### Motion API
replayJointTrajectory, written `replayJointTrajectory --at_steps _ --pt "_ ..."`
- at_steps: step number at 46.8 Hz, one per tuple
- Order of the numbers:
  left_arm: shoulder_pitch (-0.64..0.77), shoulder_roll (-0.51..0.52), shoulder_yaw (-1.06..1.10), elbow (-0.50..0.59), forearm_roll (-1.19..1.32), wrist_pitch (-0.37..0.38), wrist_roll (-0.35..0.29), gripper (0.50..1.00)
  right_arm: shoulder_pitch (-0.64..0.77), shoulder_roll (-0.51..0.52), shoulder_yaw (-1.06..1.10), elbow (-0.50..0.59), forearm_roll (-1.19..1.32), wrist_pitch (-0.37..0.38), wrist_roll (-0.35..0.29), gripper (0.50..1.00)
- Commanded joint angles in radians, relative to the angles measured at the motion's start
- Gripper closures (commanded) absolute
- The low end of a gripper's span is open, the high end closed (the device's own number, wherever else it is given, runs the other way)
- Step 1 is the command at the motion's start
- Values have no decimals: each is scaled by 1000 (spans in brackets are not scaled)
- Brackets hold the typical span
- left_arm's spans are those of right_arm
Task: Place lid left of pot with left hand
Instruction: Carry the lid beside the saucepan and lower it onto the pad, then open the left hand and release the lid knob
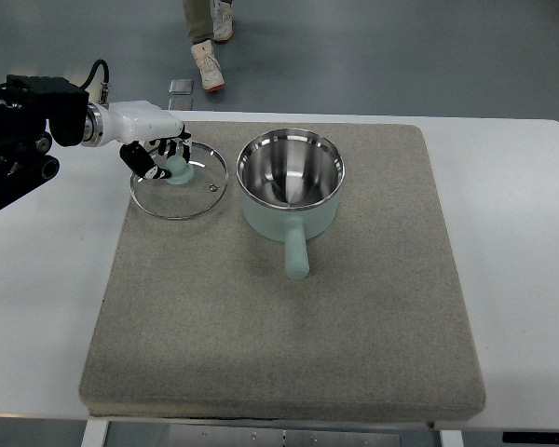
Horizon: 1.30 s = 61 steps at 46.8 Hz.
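Left robot hand [164, 154] grips lid [179, 180] beside pot [290, 186].

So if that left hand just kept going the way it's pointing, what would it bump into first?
The left hand points toward the picture's right, its fingers around the knob of the glass lid. Straight on, it would likely meet the pot first, at its near rim, though height is hard to judge from above.

Left arm [23, 130] cut off by left edge beyond wrist. Fingers [163, 154] of left hand [154, 140] overlap lid knob [178, 170]; grip or mere touch cannot be told. Beyond hand, person [208, 37] cropped by top edge, only legs and shoes showing. Small grey object [181, 87] on floor behind hand, too small to identify.
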Motion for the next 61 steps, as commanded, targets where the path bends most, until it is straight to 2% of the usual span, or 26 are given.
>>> replayJointTrajectory --at_steps 1,3,5,7,11,18,26,33,44,56,61 --pt "1 1 0 -1 -3 3 -1 697 0 0 0 0 -1 0 0 579" --pt "1 1 -1 1 -12 6 -1 620 0 0 0 0 -1 0 0 579" --pt "1 1 -3 1 -20 6 -1 570 0 0 0 0 -1 0 0 579" --pt "1 1 -4 1 -21 8 -1 538 0 0 0 0 -1 0 0 579" --pt "1 4 -7 1 -35 22 1 506 0 0 0 0 -1 0 0 579" --pt "2 11 -7 15 -165 61 1 506 0 0 0 0 -1 0 0 579" --pt "2 17 -7 50 -533 100 1 506 0 0 0 0 1 0 0 579" --pt "2 18 -7 104 -877 101 1 504 0 0 0 0 -1 0 0 579" --pt "29 14 -18 167 -1267 101 -1 504 0 0 0 0 -1 0 0 579" --pt "41 11 -27 190 -1583 74 -1 504 0 0 0 0 -1 0 0 579" --pt "44 12 -47 199 -1667 13 -1 504 0 0 0 0 1 0 0 579"
